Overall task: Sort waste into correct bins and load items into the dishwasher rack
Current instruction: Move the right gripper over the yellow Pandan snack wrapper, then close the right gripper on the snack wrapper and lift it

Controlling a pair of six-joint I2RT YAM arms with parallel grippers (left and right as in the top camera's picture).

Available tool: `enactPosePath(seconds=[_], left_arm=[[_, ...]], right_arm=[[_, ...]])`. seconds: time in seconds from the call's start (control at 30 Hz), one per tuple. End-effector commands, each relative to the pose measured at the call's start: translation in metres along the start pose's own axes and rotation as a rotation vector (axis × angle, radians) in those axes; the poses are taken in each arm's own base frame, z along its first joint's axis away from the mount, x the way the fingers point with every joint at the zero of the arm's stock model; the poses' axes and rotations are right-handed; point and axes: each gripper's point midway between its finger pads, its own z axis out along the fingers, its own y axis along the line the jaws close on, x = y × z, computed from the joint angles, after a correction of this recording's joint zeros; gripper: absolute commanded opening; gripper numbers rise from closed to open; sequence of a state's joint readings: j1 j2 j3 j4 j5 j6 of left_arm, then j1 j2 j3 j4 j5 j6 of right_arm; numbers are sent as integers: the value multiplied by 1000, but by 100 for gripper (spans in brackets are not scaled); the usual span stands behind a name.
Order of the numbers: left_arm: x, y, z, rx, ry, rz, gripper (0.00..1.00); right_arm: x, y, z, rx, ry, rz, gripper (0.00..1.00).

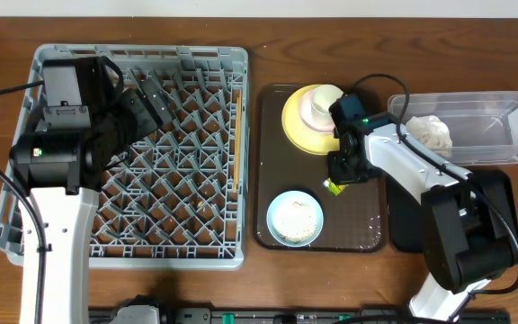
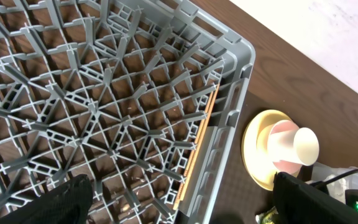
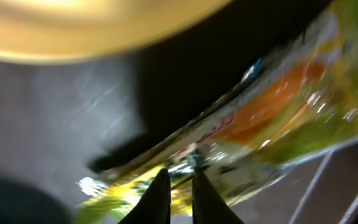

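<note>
My right gripper [image 1: 339, 176] [image 3: 179, 178] is shut on the edge of the green-and-orange snack wrapper [image 1: 334, 187] [image 3: 260, 124], low over the brown tray beside the yellow plate [image 1: 306, 126] [image 3: 92, 25]. A cream cup [image 1: 320, 103] [image 2: 294, 146] lies on that plate [image 2: 257, 149]. The light blue bowl [image 1: 295, 219] holds pale rice crumbs. Over the grey dishwasher rack [image 1: 43, 243] [image 2: 104, 93] my left gripper [image 1: 156, 101] [image 2: 185, 208] hangs open and empty. Wooden chopsticks [image 1: 236, 117] [image 2: 197, 143] lie along the rack's right wall. The crumpled tissue [image 1: 430, 132] rests in the clear tub [image 1: 502, 112].
The brown serving tray [image 1: 358, 229] carries the plate, bowl and wrapper between the rack and the bins. The black tray [image 1: 401, 225] lies at the front right, mostly under my right arm. A wall edge shows beyond the table in the left wrist view.
</note>
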State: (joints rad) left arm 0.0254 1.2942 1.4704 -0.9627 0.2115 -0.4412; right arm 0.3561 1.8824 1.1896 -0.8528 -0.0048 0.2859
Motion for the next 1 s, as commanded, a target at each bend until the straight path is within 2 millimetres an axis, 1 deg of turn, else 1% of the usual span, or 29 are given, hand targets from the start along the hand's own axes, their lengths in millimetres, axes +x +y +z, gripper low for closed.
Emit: enactPosePath(seconds=[0.0, 0.13, 0.23, 0.33, 0.43, 0.53, 0.63, 0.7, 0.77, 0.83, 0.87, 0.97], left_arm=[[-2, -1, -1, 4, -2, 8, 93], [-2, -1, -1, 4, -2, 8, 93], [-2, -1, -1, 4, -2, 8, 93], [-2, -1, -1, 4, -2, 8, 94], [-2, -1, -1, 4, -2, 8, 94], [-2, -1, -1, 4, -2, 8, 93], [-2, -1, -1, 4, -2, 8, 93], [-2, -1, -1, 4, -2, 7, 93], [-2, -1, -1, 4, -2, 8, 93], [-2, -1, -1, 4, -2, 8, 94], [-2, -1, -1, 4, -2, 7, 93], [-2, -1, -1, 4, -2, 8, 93]], right_arm=[[12, 17, 2, -91, 58, 13, 13], [22, 25, 0, -141, 104, 17, 15], [25, 24, 0, -135, 116, 30, 15], [25, 24, -7, -140, 105, 29, 15], [21, 25, -24, -154, 59, 34, 15], [13, 25, -51, -167, -31, 61, 17], [7, 17, -72, -146, -111, 142, 17], [3, 7, -79, -100, -154, 207, 17], [1, -1, -79, -58, -171, 245, 17], [1, -7, -75, -24, -176, 277, 18], [2, -10, -72, -13, -173, 291, 21], [6, -12, -56, -3, -166, 336, 23]])
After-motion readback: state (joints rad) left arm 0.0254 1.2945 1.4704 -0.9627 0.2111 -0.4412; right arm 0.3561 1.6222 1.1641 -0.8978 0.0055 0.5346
